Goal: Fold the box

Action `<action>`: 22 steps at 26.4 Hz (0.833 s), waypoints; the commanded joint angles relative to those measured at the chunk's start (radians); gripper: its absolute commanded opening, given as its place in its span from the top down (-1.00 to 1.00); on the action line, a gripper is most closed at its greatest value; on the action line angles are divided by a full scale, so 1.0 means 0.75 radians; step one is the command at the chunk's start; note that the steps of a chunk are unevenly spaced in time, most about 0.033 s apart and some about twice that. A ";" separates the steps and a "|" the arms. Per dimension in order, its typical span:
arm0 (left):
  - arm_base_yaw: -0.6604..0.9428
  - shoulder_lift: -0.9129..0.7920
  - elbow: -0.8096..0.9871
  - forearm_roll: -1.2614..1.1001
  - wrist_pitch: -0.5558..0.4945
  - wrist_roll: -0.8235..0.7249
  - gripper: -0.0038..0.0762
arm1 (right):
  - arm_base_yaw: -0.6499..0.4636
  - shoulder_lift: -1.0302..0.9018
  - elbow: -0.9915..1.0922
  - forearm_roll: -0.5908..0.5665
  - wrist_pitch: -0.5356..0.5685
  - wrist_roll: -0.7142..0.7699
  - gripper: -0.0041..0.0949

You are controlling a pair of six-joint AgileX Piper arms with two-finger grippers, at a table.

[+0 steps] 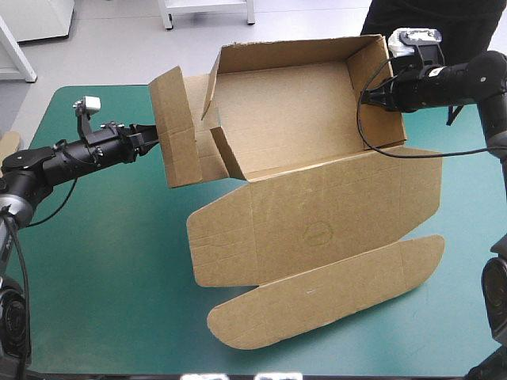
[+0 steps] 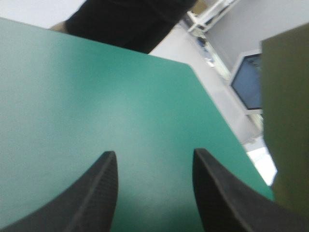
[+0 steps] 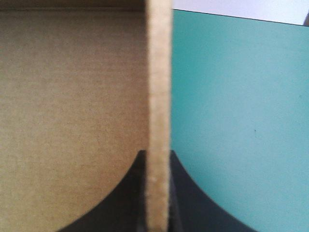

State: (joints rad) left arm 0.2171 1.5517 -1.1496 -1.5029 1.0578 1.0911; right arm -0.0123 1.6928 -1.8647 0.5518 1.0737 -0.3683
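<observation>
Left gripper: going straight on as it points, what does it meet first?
Probably the box's raised side flap, just ahead of the left gripper in the high view. The wrist view puts that flap beside the open fingers, not between them, so maybe only a graze.

The table (image 1: pixel 103 269) has a teal-green cover with rounded corners at its far edge. On it lies the box (image 1: pixel 317 206), a cut sheet of brown board that spreads from the table's centre toward 12 and 4 o'clock. Its tray part stands at 12 to 1 o'clock, close to the far edge, with walls raised. The lid panel lies flat on the cover at the centre, and its long rounded flap lies at 5 o'clock. A sliver of more board (image 1: pixel 8 146) shows at the 9 o'clock edge.
</observation>
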 commanded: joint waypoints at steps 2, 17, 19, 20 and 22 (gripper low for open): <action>-0.080 -0.050 -0.033 -0.395 0.255 0.083 0.03 | -0.008 -0.029 -0.039 0.053 -0.070 0.004 0.95; -0.319 -0.050 -0.253 -0.443 0.239 -0.021 0.03 | -0.008 0.004 -0.039 0.045 -0.088 0.008 0.95; -0.319 -0.050 -0.281 -0.426 0.238 -0.044 0.03 | -0.008 0.004 -0.039 0.041 -0.088 0.016 0.95; -0.319 -0.050 -0.298 -0.409 0.238 -0.052 0.03 | -0.008 0.004 -0.039 0.038 -0.088 0.019 0.95; -0.319 -0.050 -0.317 -0.403 0.234 -0.068 0.03 | -0.008 0.004 -0.039 0.035 -0.085 0.025 0.95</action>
State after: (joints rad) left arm -0.0167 1.5517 -1.3392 -1.6633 1.1981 1.0644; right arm -0.0170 1.7407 -1.8647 0.5259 1.0555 -0.3644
